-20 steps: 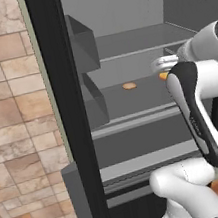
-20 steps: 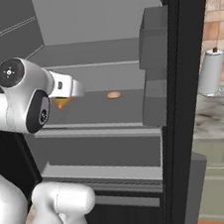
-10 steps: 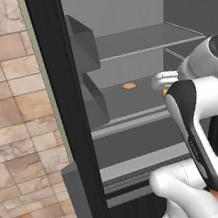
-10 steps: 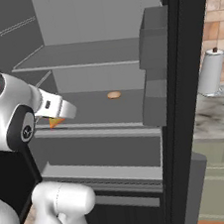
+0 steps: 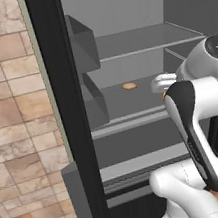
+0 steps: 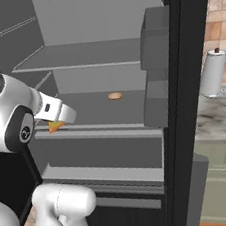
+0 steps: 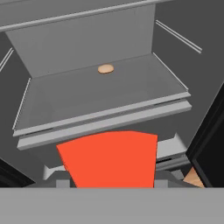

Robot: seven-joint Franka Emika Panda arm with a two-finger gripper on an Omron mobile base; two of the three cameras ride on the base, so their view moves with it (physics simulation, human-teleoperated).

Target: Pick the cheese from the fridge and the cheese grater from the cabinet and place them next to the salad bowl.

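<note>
My gripper [image 6: 58, 121] is shut on the cheese [image 7: 109, 159], whose red-orange side faces the hand view. In the right base view the cheese [image 6: 55, 126] peeks out as a small orange wedge under the hand, just in front of the middle shelf of the open fridge [image 6: 95, 112]. In the left base view the gripper [image 5: 161, 87] sits at the shelf's right front corner, mostly hidden by my arm. The fridge [image 7: 87, 96] shelf lies ahead and below the hand. The cheese grater, the cabinet and the salad bowl are out of view.
A flat tan disc [image 7: 105, 68] lies at the back of the middle shelf [image 5: 130, 102]. Grey door bins [image 6: 153, 39] stick out on the black-framed door to the right. A paper towel roll [image 6: 213, 73] stands on a marble counter [image 6: 216, 116] beyond it. A brick wall [image 5: 12, 123] is on the left.
The hand has drawn back from over the shelf and sunk toward the shelf's front edge, keeping the cheese in its grip. The tan disc has not moved.
</note>
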